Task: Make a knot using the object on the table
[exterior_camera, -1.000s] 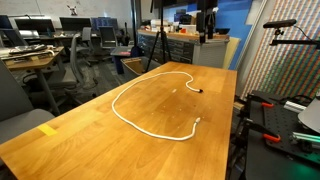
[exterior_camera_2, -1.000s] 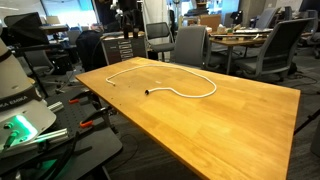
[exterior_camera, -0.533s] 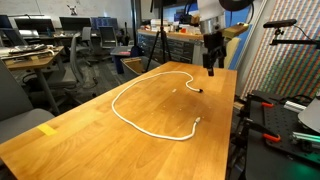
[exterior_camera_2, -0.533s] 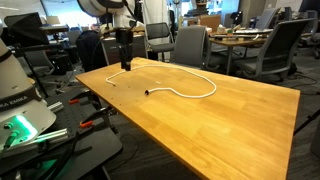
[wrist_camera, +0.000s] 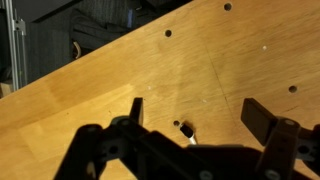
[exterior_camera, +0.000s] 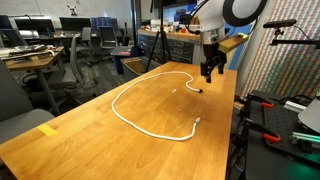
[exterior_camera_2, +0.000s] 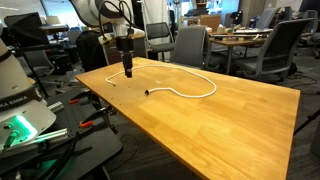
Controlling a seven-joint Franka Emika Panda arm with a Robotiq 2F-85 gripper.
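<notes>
Above the dark plug (wrist_camera: pixel 186 128) of the cord (exterior_camera: pixel 140 126) on the table (exterior_camera: pixel 90 145), the tool (wrist_camera: pixel 192 108) hangs spread wide, empty.

Above the surface (exterior_camera: pixel 90 140) the way is open all over. Only the thin cord (exterior_camera: pixel 135 122) lies on it, flat, looping across the middle. The spread fingers (wrist_camera: pixel 262 115) hang over the cord's dark end toward the robot's side. Chairs (exterior_camera_2: pixel 190 45) crowd one long edge.
</notes>
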